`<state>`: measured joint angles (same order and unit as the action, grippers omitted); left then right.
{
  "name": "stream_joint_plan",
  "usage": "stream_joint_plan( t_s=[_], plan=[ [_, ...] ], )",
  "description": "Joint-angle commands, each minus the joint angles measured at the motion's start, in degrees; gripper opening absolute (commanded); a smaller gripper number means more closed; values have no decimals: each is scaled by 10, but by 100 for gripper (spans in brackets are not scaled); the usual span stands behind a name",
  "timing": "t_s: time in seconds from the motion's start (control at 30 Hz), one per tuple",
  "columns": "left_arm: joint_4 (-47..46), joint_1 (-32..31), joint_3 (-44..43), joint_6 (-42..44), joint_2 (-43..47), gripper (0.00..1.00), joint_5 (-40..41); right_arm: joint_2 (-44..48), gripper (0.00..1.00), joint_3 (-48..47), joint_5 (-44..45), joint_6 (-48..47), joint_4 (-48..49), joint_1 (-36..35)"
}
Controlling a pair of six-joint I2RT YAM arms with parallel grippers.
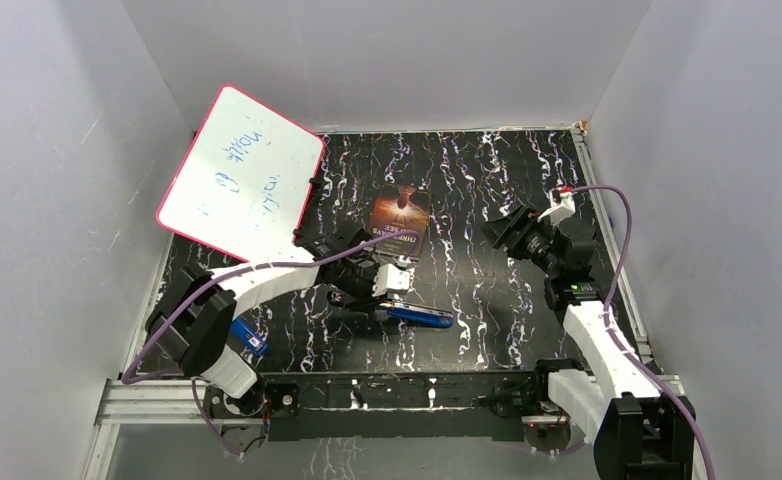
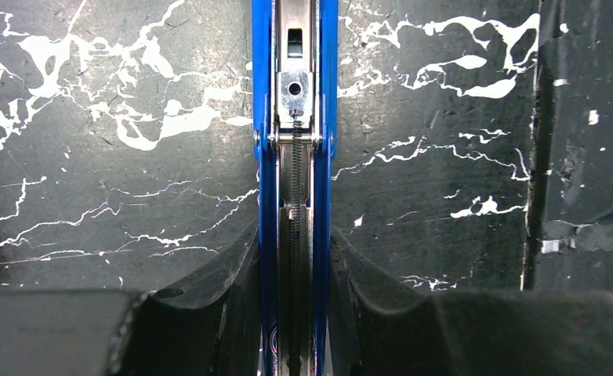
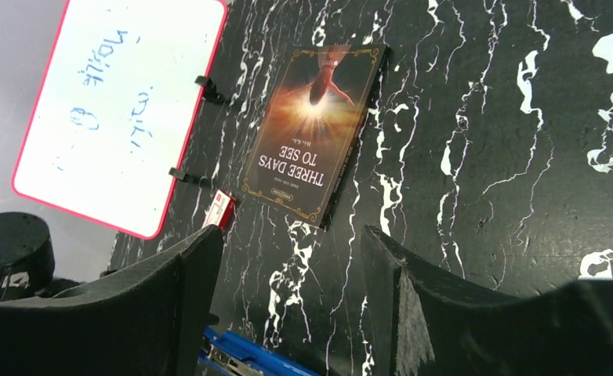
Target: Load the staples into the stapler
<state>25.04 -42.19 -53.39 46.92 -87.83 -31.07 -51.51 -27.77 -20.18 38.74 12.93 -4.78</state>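
The left gripper (image 2: 295, 270) is clamped on the blue stapler (image 2: 266, 157), whose open magazine (image 2: 295, 86) runs straight away from it. The right gripper (image 3: 289, 239), jaws apart and empty, hangs well to its right. No staples are visible.

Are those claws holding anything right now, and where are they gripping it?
The left gripper holds the blue stapler, jaws pressed against its two blue sides, with the spring channel showing between them. The right gripper is open, holding nothing.

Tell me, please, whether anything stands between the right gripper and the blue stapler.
Nothing visible does; only table separates the open right gripper from the blue stapler, which the left gripper clamps.
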Motion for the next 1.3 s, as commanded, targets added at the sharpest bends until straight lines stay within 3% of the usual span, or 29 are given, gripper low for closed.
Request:
stream_joint_plan(
  t_s=[0.0, 0.3, 0.57, 0.7, 0.9, 1.0, 1.07, 1.27],
  plan=[
    [-19, 1, -28, 24, -18, 2, -17, -11, 74, -30, -50, -35, 11, 1],
    [-87, 10, -22, -1, -42, 24, -3, -32, 75, -29, -69, -57, 7, 0],
    [-88, 17, -19, -2, -48, 34, 2, -32, 76, -25, -43, -56, 5, 0],
    [-84, 19, -19, -2, -40, 48, -1, -36, 76, -24, -40, -57, 10, 0],
    [-154, 39, -2, -80, 25, 50, -9, -38, 77, -31, -44, -67, 8, 0],
    [-242, 50, 24, -174, 74, 52, 50, -43, 77, -35, -43, -72, -2, 0],
    [-280, 54, 29, -247, 91, 61, 137, -48, 77, -38, -43, -75, -9, 0],
    [-182, 66, -35, -376, 72, 71, 308, -60, 78, -47, -35, -83, -30, -3]
  ],
)
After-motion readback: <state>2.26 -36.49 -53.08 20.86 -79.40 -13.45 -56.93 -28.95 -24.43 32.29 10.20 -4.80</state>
